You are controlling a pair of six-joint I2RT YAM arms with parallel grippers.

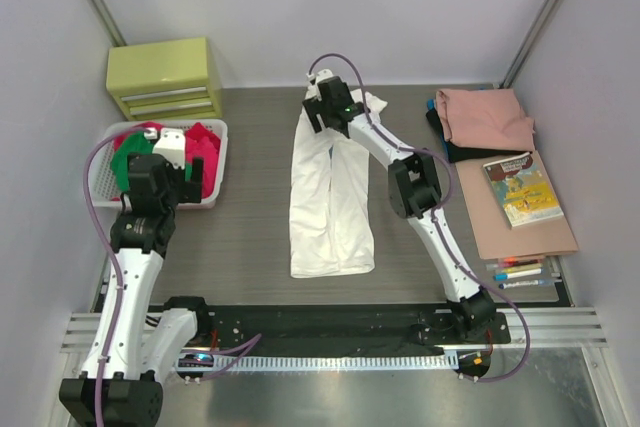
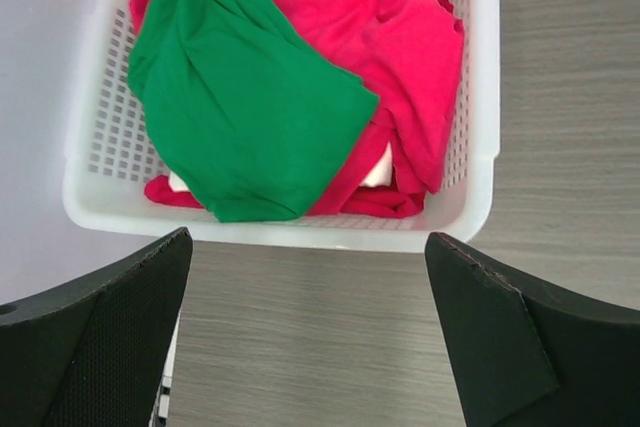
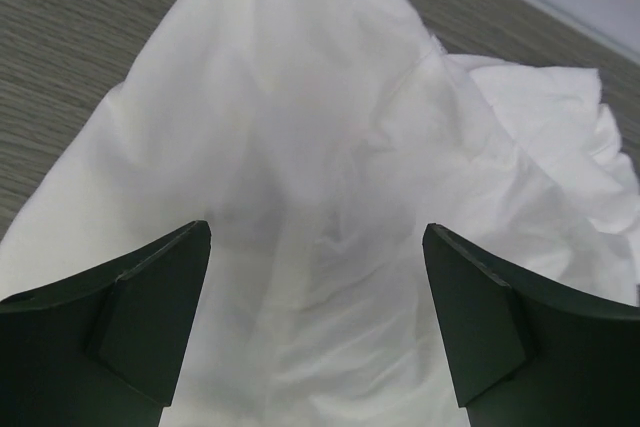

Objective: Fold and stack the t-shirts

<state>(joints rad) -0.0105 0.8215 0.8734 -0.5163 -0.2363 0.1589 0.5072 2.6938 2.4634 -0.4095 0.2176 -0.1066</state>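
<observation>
- I see the white shirt (image 1: 330, 202) mid-frame on the tabletop (image 1: 250, 147), its long axis running top to bottom.
- My right claw (image 3: 318, 317) hangs wide open over its upper end, gripping nothing; that arm is nearer.
- My left claw (image 2: 310, 337) gapes empty above the basket (image 2: 482, 97), at frame left, holding a green shirt (image 2: 250, 117) and red shirts (image 2: 400, 57).

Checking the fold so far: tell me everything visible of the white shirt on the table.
The white shirt is soft cloth, showing no print. It lies flat on the grey table as a long narrow strip running front to back, near end squared off, far end wrinkled and bunched. The right hand hangs open over that far end; contact is unclear.
</observation>
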